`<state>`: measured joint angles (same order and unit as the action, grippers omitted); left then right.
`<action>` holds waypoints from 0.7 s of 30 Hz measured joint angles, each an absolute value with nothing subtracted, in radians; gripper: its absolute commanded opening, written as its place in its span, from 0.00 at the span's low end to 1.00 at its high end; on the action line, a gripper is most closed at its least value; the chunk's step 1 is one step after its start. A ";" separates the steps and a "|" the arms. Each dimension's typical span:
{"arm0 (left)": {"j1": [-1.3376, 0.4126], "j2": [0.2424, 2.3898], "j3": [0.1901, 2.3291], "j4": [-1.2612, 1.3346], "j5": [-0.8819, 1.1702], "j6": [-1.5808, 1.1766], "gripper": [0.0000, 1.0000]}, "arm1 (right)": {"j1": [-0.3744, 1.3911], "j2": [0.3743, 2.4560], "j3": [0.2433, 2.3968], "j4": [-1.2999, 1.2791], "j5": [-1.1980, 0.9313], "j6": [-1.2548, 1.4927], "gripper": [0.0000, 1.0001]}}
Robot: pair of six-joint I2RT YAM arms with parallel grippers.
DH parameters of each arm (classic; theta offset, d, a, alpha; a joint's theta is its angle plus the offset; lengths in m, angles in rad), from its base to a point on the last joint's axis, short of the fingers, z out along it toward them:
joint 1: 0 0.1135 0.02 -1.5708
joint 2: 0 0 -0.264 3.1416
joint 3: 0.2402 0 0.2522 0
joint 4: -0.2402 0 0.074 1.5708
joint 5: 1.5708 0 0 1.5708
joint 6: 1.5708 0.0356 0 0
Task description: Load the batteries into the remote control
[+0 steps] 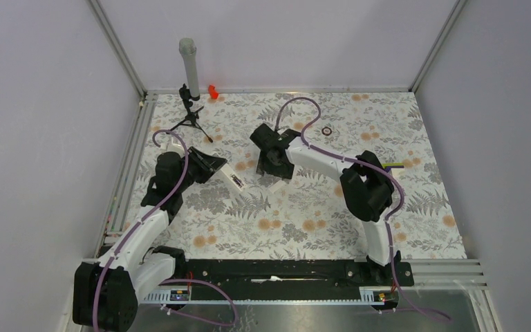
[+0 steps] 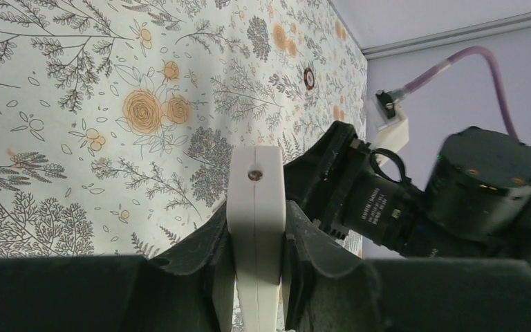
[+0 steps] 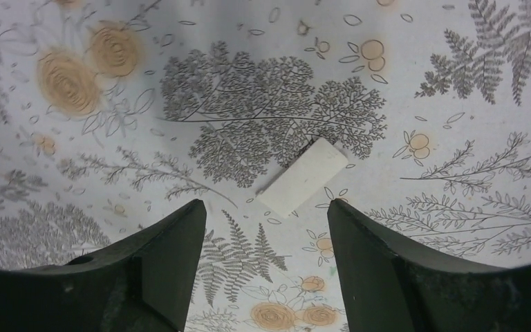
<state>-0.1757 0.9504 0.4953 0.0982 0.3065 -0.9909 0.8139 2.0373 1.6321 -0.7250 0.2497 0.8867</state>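
Observation:
My left gripper (image 1: 207, 166) is shut on the white remote control (image 1: 233, 180) and holds it edge-on, its free end pointing towards the table's middle. In the left wrist view the remote (image 2: 256, 187) sits clamped between both fingers (image 2: 193, 252), a small screw at its tip. My right gripper (image 1: 274, 164) hovers open and empty just right of the remote. In the right wrist view it (image 3: 266, 207) is over a short plain white strip (image 3: 304, 177) lying on the floral cloth. I see dark batteries in the remote's open compartment in the top view.
A small dark ring (image 1: 327, 130) lies at the back right; it also shows in the left wrist view (image 2: 309, 77). A blue-and-yellow piece (image 1: 391, 166) lies by the right arm. A black tripod (image 1: 192, 116), a grey cylinder (image 1: 189, 66) and a red object (image 1: 213, 90) stand at the back left.

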 measured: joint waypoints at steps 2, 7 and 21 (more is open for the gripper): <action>-0.175 0.949 0.495 0.098 0.299 -0.987 0.00 | 0.809 2.059 1.637 -0.742 0.253 0.944 0.70; -0.167 0.938 0.495 0.098 0.289 -0.981 0.00 | 0.809 2.104 1.639 -0.811 0.267 1.061 0.68; -0.152 0.938 0.495 0.105 0.292 -0.977 0.00 | 0.809 2.143 1.657 -0.881 0.269 1.099 0.65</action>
<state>-0.1524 0.9379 0.4950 0.1047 0.2920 -0.9768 0.8085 2.1429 1.6569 -0.8810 0.2691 1.0992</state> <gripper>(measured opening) 0.249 0.669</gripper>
